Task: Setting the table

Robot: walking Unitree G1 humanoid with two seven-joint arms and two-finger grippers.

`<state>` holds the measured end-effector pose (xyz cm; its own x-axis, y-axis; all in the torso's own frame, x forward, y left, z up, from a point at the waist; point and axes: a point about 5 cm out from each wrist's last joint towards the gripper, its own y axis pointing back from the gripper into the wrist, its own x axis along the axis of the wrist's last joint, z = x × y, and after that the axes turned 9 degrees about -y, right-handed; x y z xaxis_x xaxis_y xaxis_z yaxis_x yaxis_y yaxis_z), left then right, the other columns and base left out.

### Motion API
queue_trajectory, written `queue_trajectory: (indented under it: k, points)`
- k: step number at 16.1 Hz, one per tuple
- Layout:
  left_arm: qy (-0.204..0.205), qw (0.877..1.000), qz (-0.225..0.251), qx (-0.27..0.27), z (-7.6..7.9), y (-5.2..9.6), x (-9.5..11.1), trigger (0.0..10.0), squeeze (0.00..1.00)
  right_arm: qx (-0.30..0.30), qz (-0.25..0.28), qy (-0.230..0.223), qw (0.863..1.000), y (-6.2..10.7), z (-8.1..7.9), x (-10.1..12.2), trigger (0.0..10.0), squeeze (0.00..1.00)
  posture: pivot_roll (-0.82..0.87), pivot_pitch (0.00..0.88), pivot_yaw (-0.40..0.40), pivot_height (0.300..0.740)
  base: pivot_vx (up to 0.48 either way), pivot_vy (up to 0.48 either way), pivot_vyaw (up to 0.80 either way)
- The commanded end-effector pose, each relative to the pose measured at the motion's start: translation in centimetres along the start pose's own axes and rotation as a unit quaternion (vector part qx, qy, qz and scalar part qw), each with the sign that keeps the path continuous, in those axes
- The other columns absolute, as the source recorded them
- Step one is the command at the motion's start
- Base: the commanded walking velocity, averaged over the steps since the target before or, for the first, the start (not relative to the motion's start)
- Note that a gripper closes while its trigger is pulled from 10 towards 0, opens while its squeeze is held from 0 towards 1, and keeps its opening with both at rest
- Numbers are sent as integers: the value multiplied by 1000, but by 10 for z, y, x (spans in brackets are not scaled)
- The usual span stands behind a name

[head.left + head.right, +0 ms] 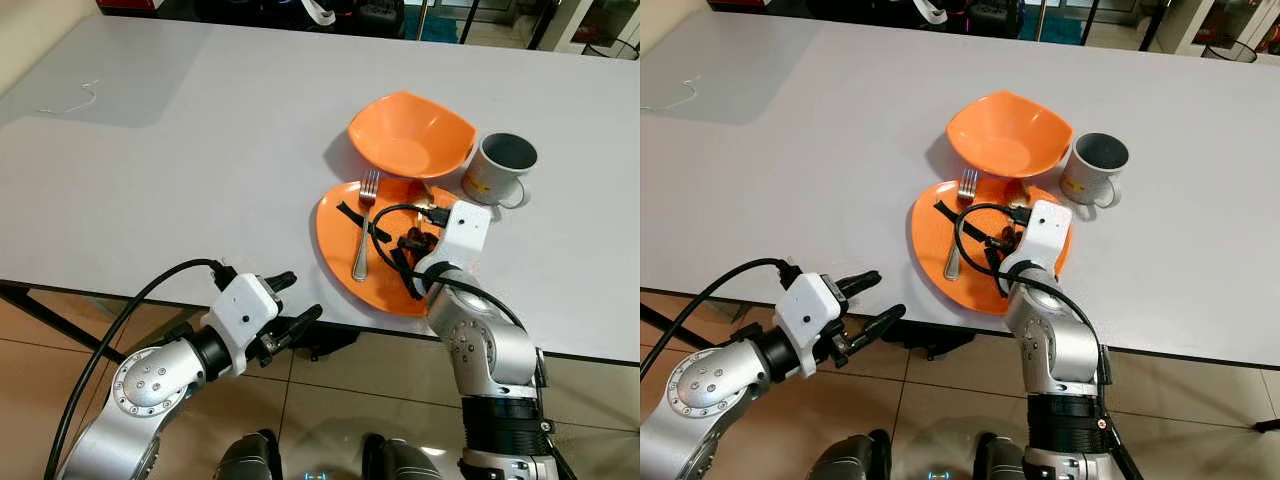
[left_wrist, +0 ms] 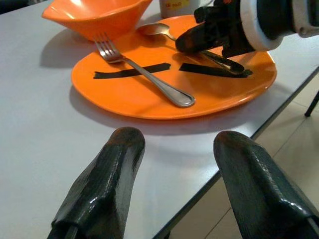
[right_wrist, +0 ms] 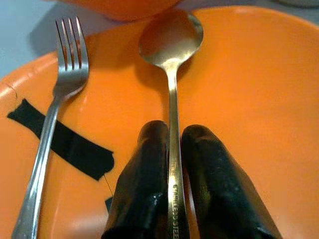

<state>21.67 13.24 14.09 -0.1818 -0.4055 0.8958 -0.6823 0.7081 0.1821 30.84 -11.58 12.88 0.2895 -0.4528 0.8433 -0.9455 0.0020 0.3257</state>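
- At centre right of the left eye view, the right pincer (image 1: 425,240) sits low over the orange plate (image 1: 335,235), its two black fingers (image 3: 144,174) pinched on the handle of the spoon (image 3: 172,64); the grip is far down the handle, likely so the bowl end stays free and the spoon can be lifted off flat.
- Just left of the spoon on the same plate lies the fork (image 1: 364,222), tines toward the orange bowl (image 1: 410,135), crossing a strip of black tape (image 2: 130,72); the tape strips look like markers for where cutlery rests.
- Toward the upper right, the bowl overlaps the plate's far edge, and a grey mug (image 1: 500,168) stands just beside both, so the setting is still bunched together, not laid out.
- Lower left of the frame, the left pincer (image 1: 290,305) hangs with its fingers spread apart and empty, off the near edge of the table (image 1: 150,180), seemingly waiting for the fork.
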Motion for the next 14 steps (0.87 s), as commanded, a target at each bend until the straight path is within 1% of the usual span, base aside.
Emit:
queue_trajectory:
  k: [1,3,4,5,6,7,8,9,10,11,12,13,14]
  points:
    - [-1,1000,4,-5,-1,2,3,10000,0,5,-11,5,1000,-1,-2,-1,10000,1000,194,166,-16,740,0,0,0]
    - [-7,1000,2,-1,-4,1,2,10000,0,7,-10,15,1000,3,-5,5,10000,1000,189,159,-14,740,0,0,0]
    - [-12,1000,3,3,-5,1,2,10000,0,8,-5,16,1000,8,-7,11,10000,604,183,150,-10,740,0,0,0]
    - [-2,1000,1,12,-7,2,3,10000,0,21,11,6,1000,17,-9,21,10000,0,175,141,-7,740,0,0,0]
    - [9,1000,12,17,-8,1,5,10000,0,36,43,5,998,26,-9,32,10000,0,165,128,-4,740,0,0,0]
    - [17,999,28,33,-13,-2,10,10000,0,61,96,11,993,39,-11,48,10000,0,152,117,-1,740,0,0,0]
    - [20,998,35,56,-19,-6,12,10000,0,78,135,5,988,49,-10,59,10000,0,130,104,4,740,0,480,0]
    - [12,996,25,84,-25,-11,11,10000,0,92,167,1,982,57,-6,66,10000,0,120,102,6,740,0,480,0]
    - [3,994,12,106,-29,-15,9,10000,0,91,183,10,979,61,-1,67,10000,0,102,100,9,740,0,480,0]
    - [-3,985,-19,174,-43,-22,4,10000,0,56,186,49,980,66,14,62,10000,0,73,99,18,740,0,480,0]
    - [3,981,-24,190,-46,-24,3,10000,0,33,187,67,980,67,19,61,10000,0,73,99,18,740,0,480,0]
    - [13,978,-17,207,-52,-28,6,10000,0,35,185,53,981,69,24,58,10000,0,49,95,29,740,0,480,0]
    - [16,976,-9,217,-53,-31,8,10000,0,38,190,58,979,71,28,56,10000,0,44,96,30,740,0,480,0]
